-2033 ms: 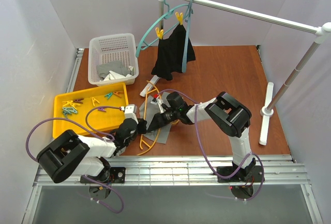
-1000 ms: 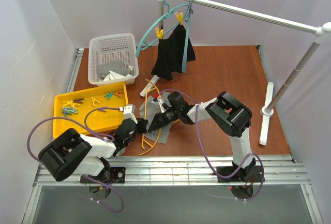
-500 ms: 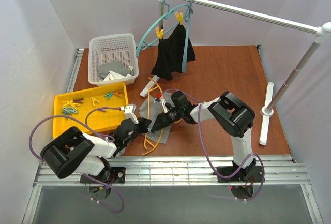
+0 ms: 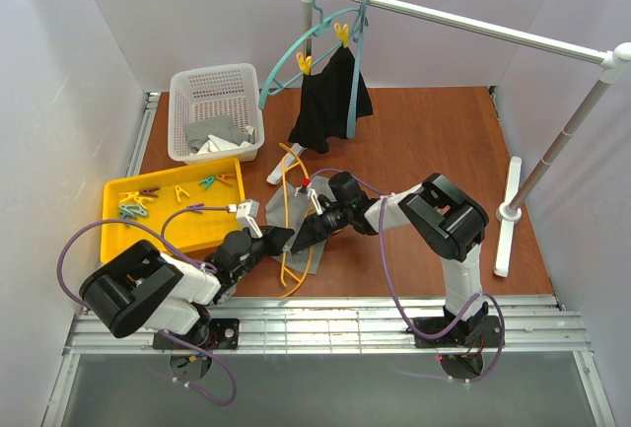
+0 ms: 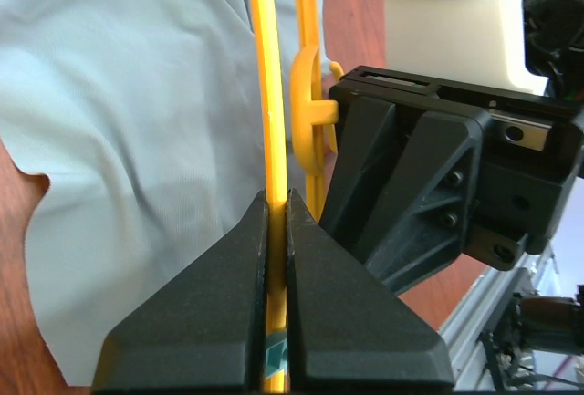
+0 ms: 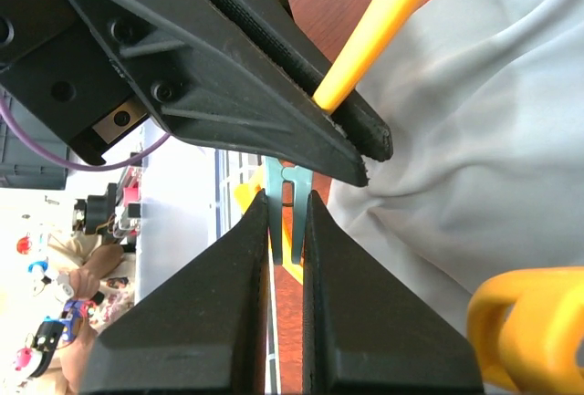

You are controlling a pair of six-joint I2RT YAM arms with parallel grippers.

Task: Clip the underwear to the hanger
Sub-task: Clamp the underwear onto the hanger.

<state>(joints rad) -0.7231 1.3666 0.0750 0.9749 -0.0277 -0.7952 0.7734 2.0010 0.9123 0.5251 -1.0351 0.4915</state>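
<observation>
The yellow-orange hanger (image 4: 287, 200) lies across the grey underwear (image 4: 304, 252) on the brown table. My left gripper (image 4: 284, 239) is shut on the hanger's thin bar (image 5: 266, 94), over the pale underwear (image 5: 137, 94). My right gripper (image 4: 308, 230) faces it closely and is shut on a small teal clip (image 6: 286, 196). In the right wrist view the left gripper's fingers (image 6: 255, 76) pinch the hanger bar (image 6: 383, 21) just above that clip, with the underwear (image 6: 484, 140) bunched beside them. The left wrist view shows the right gripper's black body (image 5: 438, 167) right of the bar.
A white basket (image 4: 212, 111) with clothes stands at the back left. In front of it sits a yellow tray (image 4: 118, 235) of clips. A teal hanger (image 4: 296, 52) with a black garment (image 4: 330, 102) hangs from the rail (image 4: 463, 21). The rack foot (image 4: 508, 215) lies on the right.
Both grippers have shifted slightly to the right. The hanger has swung with them to lie straighter, its hook end further back. Both grips are unchanged.
</observation>
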